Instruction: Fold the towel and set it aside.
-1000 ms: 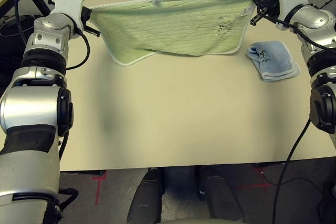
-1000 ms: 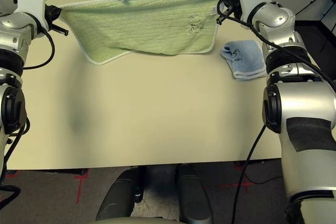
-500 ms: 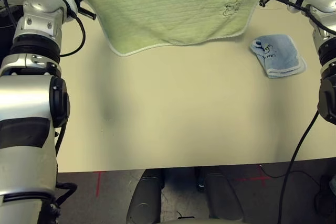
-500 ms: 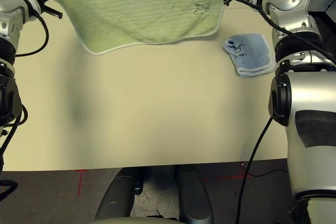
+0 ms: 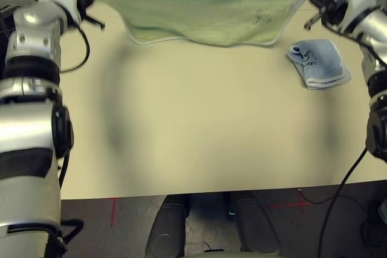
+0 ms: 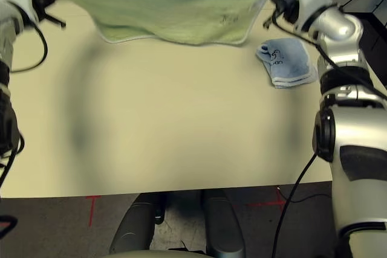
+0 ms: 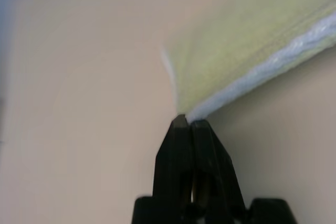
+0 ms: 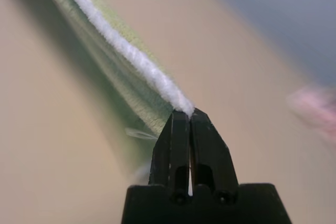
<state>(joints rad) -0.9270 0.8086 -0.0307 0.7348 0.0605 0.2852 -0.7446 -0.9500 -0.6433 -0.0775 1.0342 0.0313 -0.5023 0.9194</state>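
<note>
Arms are spread wide; the towel (image 5: 205,13) is stretched between left gripper (image 7: 187,121) and right gripper (image 8: 184,114), each pinched on a top corner.

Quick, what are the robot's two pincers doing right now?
Left pincer: closed, holding one top corner of the green towel.
Right pincer: closed, holding the towel's other top corner.

Both arms are polished silver cylinders joined by black ribbed rings, each forearm bearing a matte black patch. White blocky housings cap the wrists at the upper corners. Thin black cables loop along each arm. The left gripper (image 7: 188,124) and right gripper (image 8: 189,115) are glossy black, tapering wedges.
</note>
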